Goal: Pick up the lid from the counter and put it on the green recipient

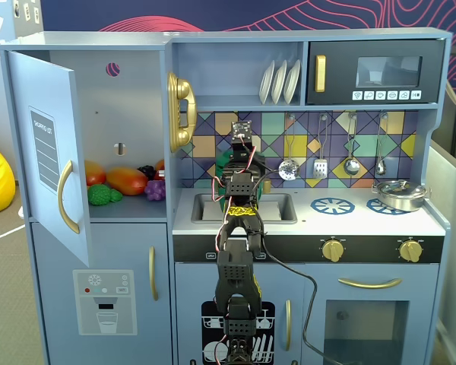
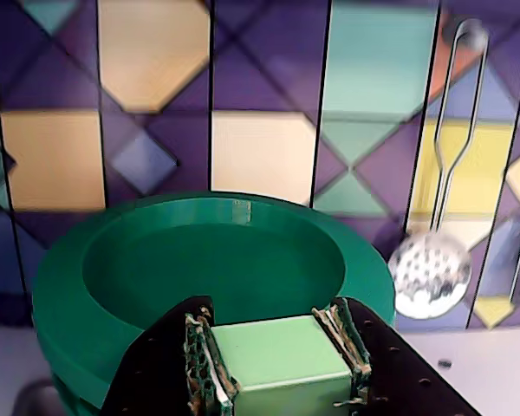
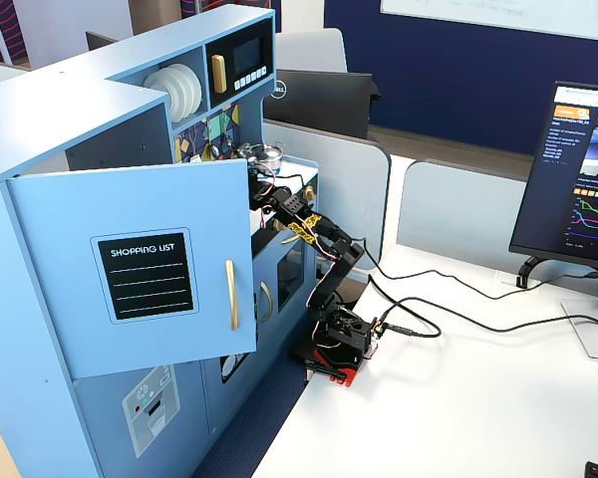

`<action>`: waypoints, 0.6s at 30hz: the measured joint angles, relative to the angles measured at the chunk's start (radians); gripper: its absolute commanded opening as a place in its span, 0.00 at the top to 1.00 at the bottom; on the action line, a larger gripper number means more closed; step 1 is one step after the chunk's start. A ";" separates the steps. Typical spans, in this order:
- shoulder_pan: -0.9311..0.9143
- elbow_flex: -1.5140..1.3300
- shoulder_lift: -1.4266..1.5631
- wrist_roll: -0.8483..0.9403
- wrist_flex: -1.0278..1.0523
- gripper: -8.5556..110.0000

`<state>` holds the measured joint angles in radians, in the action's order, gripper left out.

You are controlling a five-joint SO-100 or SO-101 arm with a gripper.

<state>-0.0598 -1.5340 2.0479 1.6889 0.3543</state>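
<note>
In the wrist view my gripper (image 2: 273, 334) is shut on a light green square knob (image 2: 277, 364). Behind the knob is the open green recipient, a dark green round thing with a raised rim that fills the lower middle. A strip of darker green (image 2: 69, 394) shows under the rim at lower left; it is the side of the green recipient. In a fixed view the gripper (image 1: 239, 156) is above the back of the sink (image 1: 277, 207). A dark green shape (image 1: 225, 161) shows behind it, mostly hidden by the arm.
A silver pan (image 1: 399, 195) sits on the right burner. Utensils (image 1: 351, 148) hang on the tiled wall, and a skimmer (image 2: 429, 273) hangs close to the right of the green recipient. The fridge door (image 1: 49, 152) stands open at the left, with toy food (image 1: 125, 181) inside.
</note>
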 measured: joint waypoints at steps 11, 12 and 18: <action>0.025 0.000 0.043 0.017 0.023 0.93; 0.025 0.000 0.043 0.018 0.023 0.93; 0.020 0.000 0.043 0.021 0.023 0.93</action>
<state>-0.0399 -1.5340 2.0908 1.7104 0.3774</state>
